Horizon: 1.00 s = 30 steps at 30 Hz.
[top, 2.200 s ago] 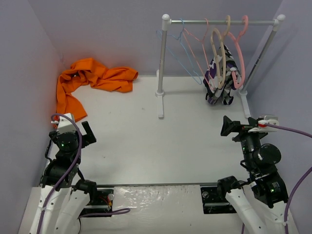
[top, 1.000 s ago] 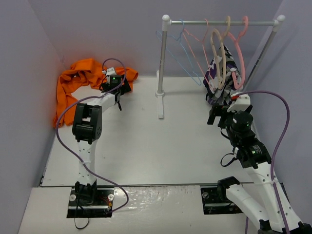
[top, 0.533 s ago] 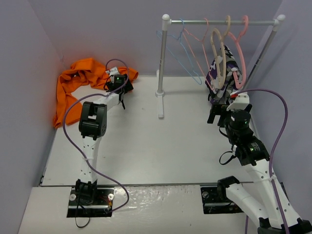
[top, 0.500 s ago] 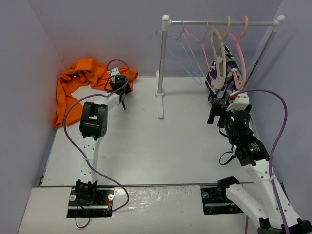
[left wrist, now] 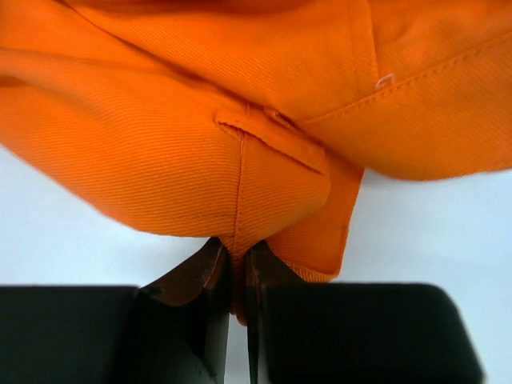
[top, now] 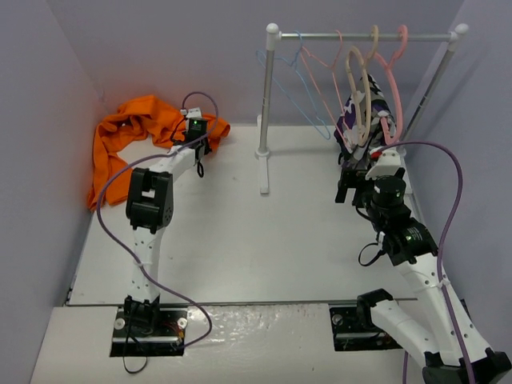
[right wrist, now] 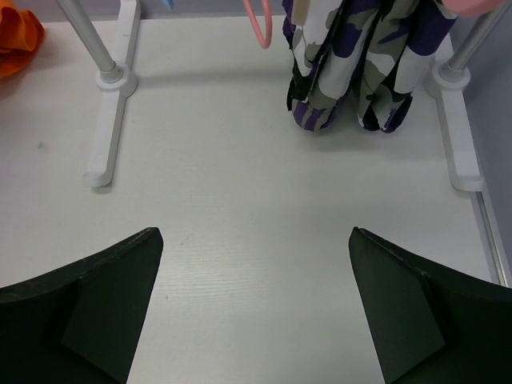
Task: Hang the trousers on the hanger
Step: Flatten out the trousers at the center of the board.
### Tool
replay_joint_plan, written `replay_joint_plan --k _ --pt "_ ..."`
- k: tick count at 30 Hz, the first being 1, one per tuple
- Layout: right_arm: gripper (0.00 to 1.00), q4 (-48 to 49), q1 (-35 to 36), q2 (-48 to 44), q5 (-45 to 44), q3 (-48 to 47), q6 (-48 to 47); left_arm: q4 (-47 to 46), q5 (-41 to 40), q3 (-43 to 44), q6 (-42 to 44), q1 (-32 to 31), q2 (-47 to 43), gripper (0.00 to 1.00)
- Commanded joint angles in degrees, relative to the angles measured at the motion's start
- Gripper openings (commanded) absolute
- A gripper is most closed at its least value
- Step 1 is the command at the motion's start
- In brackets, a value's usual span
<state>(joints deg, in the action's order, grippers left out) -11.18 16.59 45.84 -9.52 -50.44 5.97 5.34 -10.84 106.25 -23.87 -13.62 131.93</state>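
Left hand (left wrist: 238,262) clamps a trousers (left wrist: 200,136) fold, cloth cut off above; right hand (right wrist: 254,238) wide.

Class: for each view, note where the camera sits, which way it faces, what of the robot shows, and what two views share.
Top external: above and behind the bases, looking down across the table to the rack; both arms show.
Left wrist: on the left arm, looking along its fingers, shut on the trousers.
Right wrist: on the right arm, looking forward and down at the patterned garment; open fingers at bottom corners.
Shared: top and right wrist both show rack and garment.
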Motion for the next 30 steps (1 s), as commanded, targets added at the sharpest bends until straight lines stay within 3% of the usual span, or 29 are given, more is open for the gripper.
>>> replay_joint_plan --k 1,4,7,15,22,30 --pt "1.0 2.49 0.28 2.22 7.41 -4.82 0.61 13.4 -3.95 2.75 8.17 -6.27 -25.08 0.0" --pt "1.0 1.85 0.3 2.97 13.94 -4.89 1.49 19.98 -6.89 -2.61 7.19 -10.1 -34.98 0.0" --pt "0.99 1.68 0.55 3.62 18.9 -3.31 3.03 19.8 -8.14 -18.9 3.27 -13.44 -44.26 0.0" --pt "0.91 2.16 5.34 6.99 24.65 2.31 9.4 22.41 -9.09 -48.32 -12.88 -19.95 -62.91 0.0" --pt "0.88 6.13 16.65 15.77 15.82 3.71 17.59 29.19 -5.71 -58.96 -24.14 -22.76 -75.13 0.0" --pt "0.85 16.04 23.87 34.2 7.93 -0.41 27.54 43.65 -1.5 -57.79 -28.4 -23.12 -73.53 0.0"
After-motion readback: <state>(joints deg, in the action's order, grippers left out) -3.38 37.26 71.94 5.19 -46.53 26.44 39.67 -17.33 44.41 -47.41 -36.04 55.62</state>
